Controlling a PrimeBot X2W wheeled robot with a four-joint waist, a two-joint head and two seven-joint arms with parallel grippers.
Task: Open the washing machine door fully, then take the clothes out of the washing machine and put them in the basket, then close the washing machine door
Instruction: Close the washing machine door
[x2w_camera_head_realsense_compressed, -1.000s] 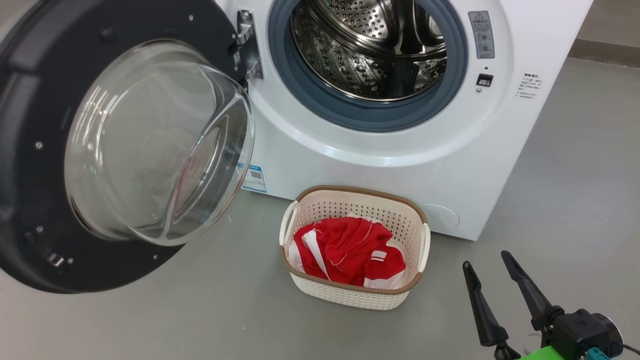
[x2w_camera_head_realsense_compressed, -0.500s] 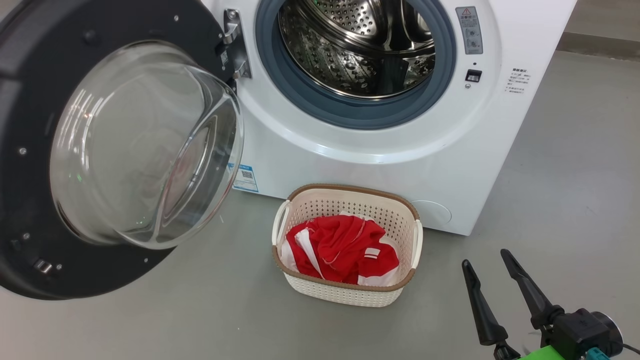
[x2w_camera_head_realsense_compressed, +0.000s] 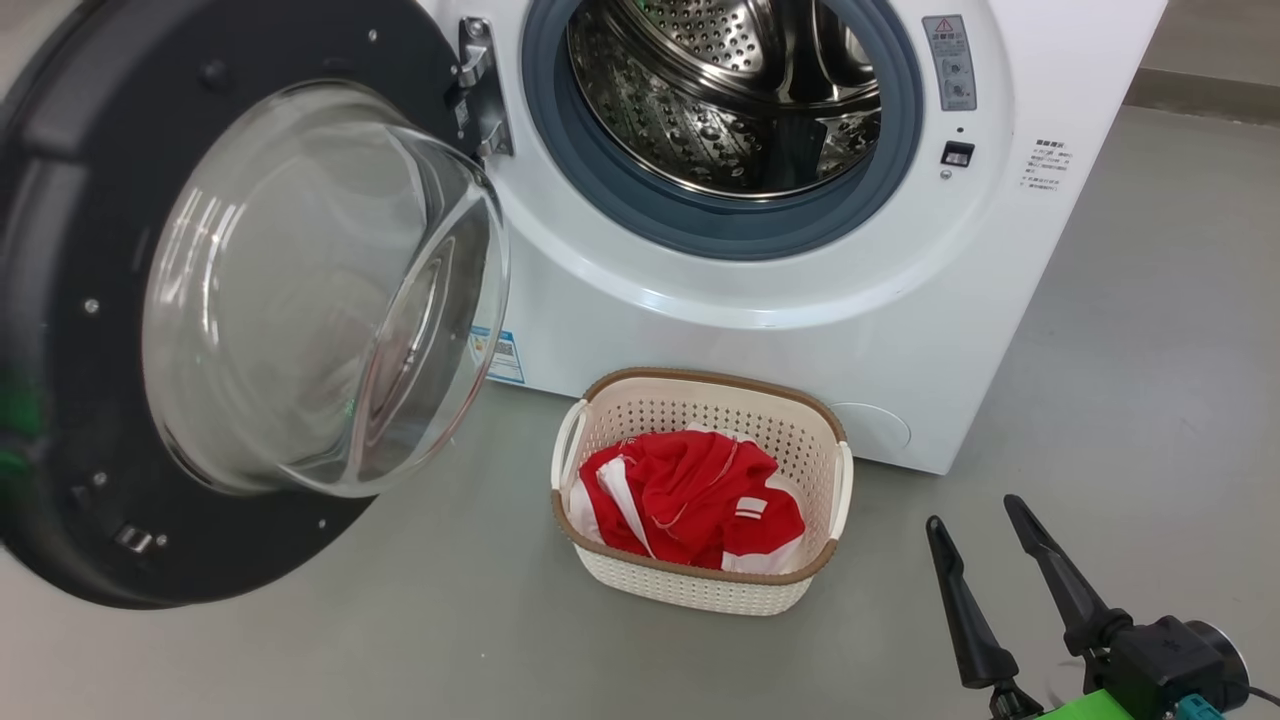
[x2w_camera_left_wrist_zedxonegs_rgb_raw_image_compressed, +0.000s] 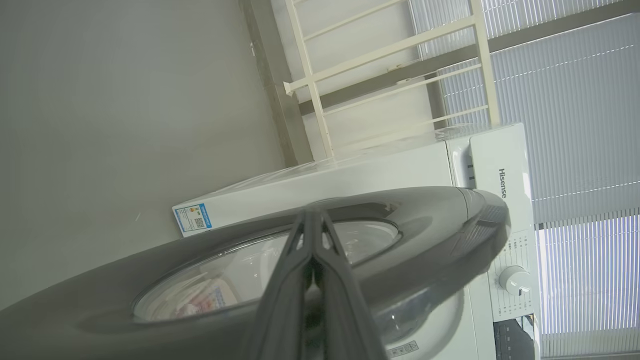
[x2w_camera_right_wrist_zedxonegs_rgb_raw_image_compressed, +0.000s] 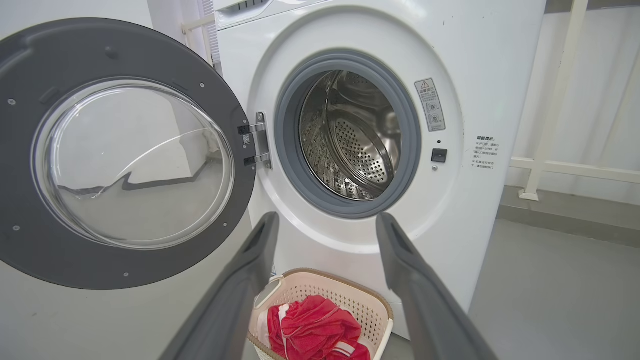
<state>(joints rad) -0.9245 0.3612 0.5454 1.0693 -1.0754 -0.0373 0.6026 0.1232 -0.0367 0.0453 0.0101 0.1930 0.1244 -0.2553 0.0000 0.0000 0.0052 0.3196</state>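
Laundry area, bare room.
Washing machine ahead of the right gripper on grey floor; railing and blinds behind it.

"Hisense" stands in grey letters on the top panel of the big white boxy washing machine, up and right of the left claw. Left of that claw, at the machine's lower corner, is a blue label with a QR code, its print too small to read. Up and right of the right claw, a grey sticker with a red warning triangle sits beside the drum opening. The small print lines near it are unreadable.

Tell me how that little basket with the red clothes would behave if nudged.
The basket probably slides easily: thin perforated plastic on smooth floor. It looks light, holding only soft red clothes. Low and wide, it seems unlikely to tip.
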